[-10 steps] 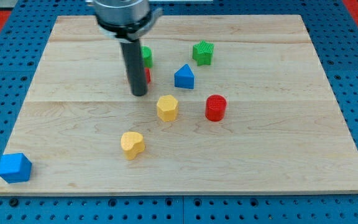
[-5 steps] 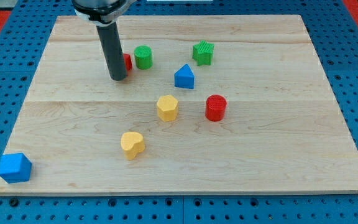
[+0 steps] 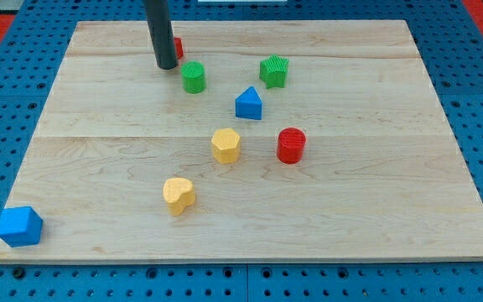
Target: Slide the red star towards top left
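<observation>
Rod, no jaws to open or close: my tip (image 3: 166, 66) is down on the wooden board (image 3: 376, 210) near the view's top left, with the red star (image 3: 177, 47) touching or just behind the rod on its right, mostly hidden so the shape can't be confirmed. Green cylinder (image 3: 193, 77) sits just right of the tip; green star (image 3: 274, 71), blue triangular block (image 3: 248, 103), yellow hexagon (image 3: 225, 145) and red cylinder (image 3: 291, 145) lie mid-board. Yellow heart (image 3: 178, 195) is lower down, and the blue block (image 3: 18, 226) sits at the bottom-left corner.
</observation>
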